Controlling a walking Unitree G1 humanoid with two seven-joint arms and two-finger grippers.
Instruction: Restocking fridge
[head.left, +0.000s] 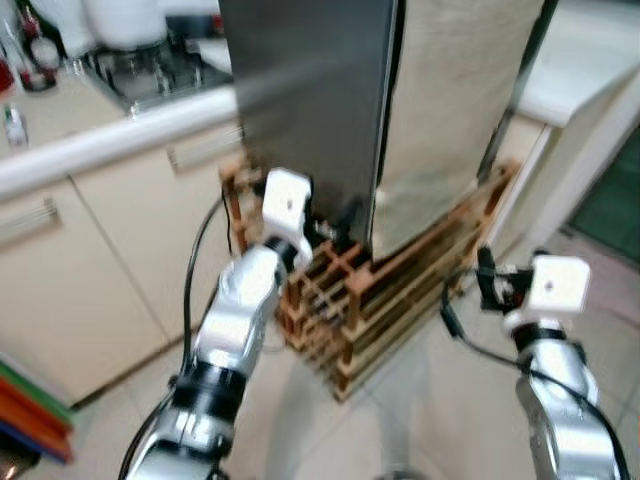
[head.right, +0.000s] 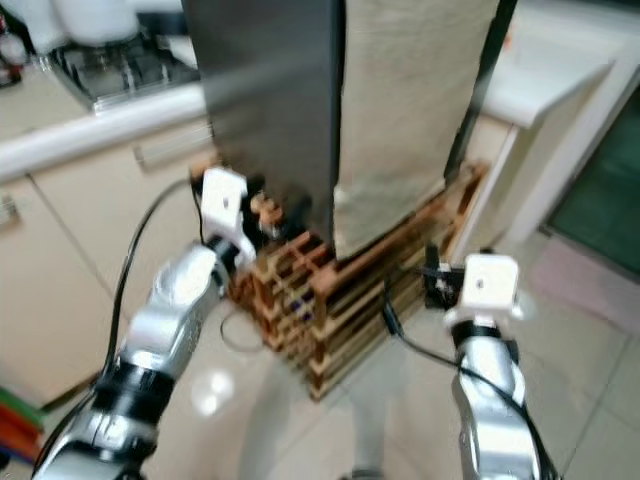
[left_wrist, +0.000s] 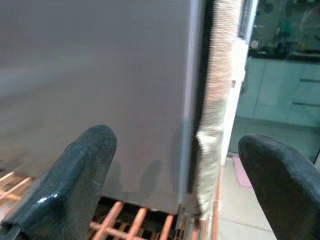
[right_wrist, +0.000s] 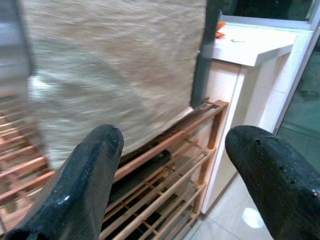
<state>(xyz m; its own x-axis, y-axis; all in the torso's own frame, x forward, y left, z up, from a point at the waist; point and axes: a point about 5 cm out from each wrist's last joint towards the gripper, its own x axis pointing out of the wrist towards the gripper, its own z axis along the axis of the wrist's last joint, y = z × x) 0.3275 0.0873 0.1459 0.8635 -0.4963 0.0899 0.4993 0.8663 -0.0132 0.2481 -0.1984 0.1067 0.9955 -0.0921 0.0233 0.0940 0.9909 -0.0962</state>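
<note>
A tall grey fridge (head.left: 310, 100) stands on a slatted wooden rack (head.left: 390, 290). A beige cloth (head.left: 450, 110) hangs down its right face, and its door looks closed. My left gripper (head.left: 328, 226) is held up at the fridge's lower front corner, just above the rack. In the left wrist view it is open (left_wrist: 175, 170), with the fridge's edge (left_wrist: 187, 100) between its fingers and untouched. My right gripper (head.left: 490, 282) hovers beside the rack's right end. It is open (right_wrist: 175, 170) and faces the cloth (right_wrist: 115, 65) and the rack's shelves (right_wrist: 165, 190). Neither gripper holds anything.
A kitchen counter with a hob (head.left: 150, 70) and pale cabinets (head.left: 110, 260) runs along the left. A white worktop (head.left: 580, 70) stands right of the fridge. Coloured flat items (head.left: 25, 420) lie at the lower left. Tiled floor (head.left: 420, 400) lies before the rack.
</note>
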